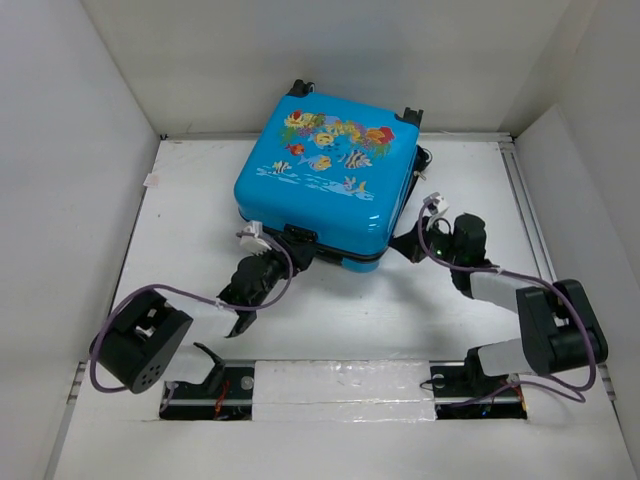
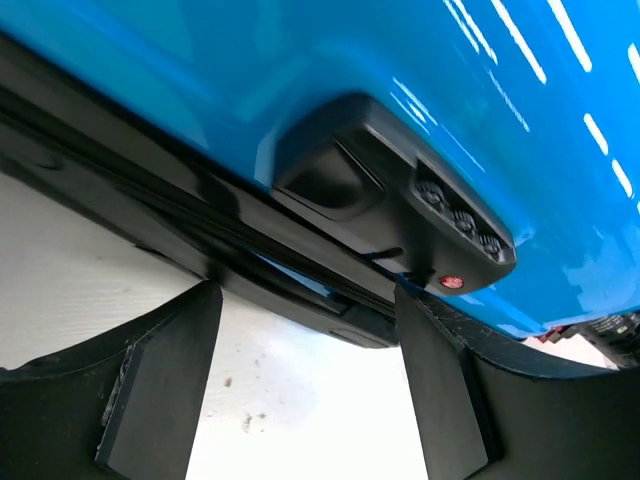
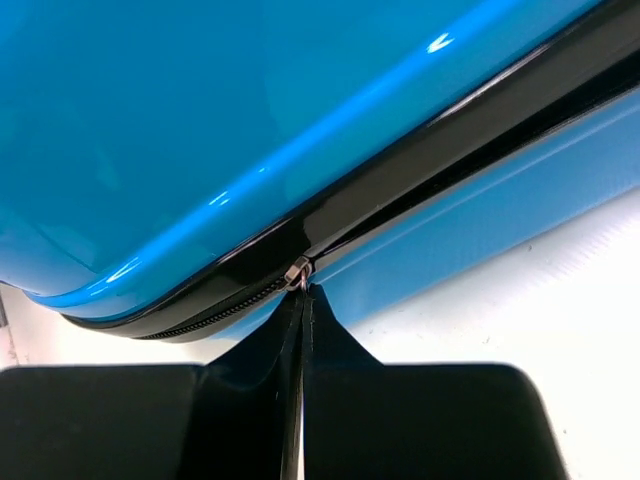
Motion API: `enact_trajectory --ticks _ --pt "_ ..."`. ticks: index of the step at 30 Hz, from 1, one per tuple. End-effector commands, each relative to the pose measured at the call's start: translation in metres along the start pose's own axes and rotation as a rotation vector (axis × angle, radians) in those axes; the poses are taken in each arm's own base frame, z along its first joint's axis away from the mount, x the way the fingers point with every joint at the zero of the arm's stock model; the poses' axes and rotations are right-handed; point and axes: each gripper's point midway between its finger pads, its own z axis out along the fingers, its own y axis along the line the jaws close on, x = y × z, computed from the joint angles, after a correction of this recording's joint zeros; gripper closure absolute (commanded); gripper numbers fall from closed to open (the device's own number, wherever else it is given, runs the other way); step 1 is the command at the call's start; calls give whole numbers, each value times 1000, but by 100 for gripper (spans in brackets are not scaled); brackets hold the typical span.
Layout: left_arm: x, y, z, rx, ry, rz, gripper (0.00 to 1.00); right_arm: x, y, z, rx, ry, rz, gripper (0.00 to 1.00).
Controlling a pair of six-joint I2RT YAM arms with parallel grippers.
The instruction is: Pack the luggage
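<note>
- Luggage (image 1: 325, 190) lies flat on the white table (image 1: 400, 320), toward the far middle, with the fish-and-coral print (image 1: 335, 140) facing up and the black wheels (image 1: 300, 88) at the far edge.
- Both shell halves look pressed together, and the black zip (image 3: 200, 310) runs along the side seam.
- Left gripper (image 2: 305, 292) is up against the near edge of the case, jaws spread wide and holding nothing.
- Just above its fingers (image 2: 160, 390) in the wrist view is the black lock block (image 2: 400, 180), with a row of small dials and a red dot.
- Right gripper (image 3: 303, 295) is at the near-right corner, clenched tight, tips pinching the little metal zipper pull (image 3: 298, 272) right on the seam.
- In the overhead view both arms reach in from the near side, one on each side of the case's near end.
</note>
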Motion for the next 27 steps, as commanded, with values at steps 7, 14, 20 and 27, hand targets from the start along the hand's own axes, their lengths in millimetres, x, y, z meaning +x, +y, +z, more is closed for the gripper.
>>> enact_trajectory --ticks 7,14,20,27 --pt "1 -50 21 114 -38 -1 41 5 52 -20 109 -73 26 100" --pt "10 -62 32 147 -21 -23 42 69 109 -41 145 101 141 100" --pt "22 -85 43 182 1 -23 42 61 167 -15 93 104 148 100" --pt "26 -94 35 200 26 -21 42 25 176 52 208 -67 125 100"
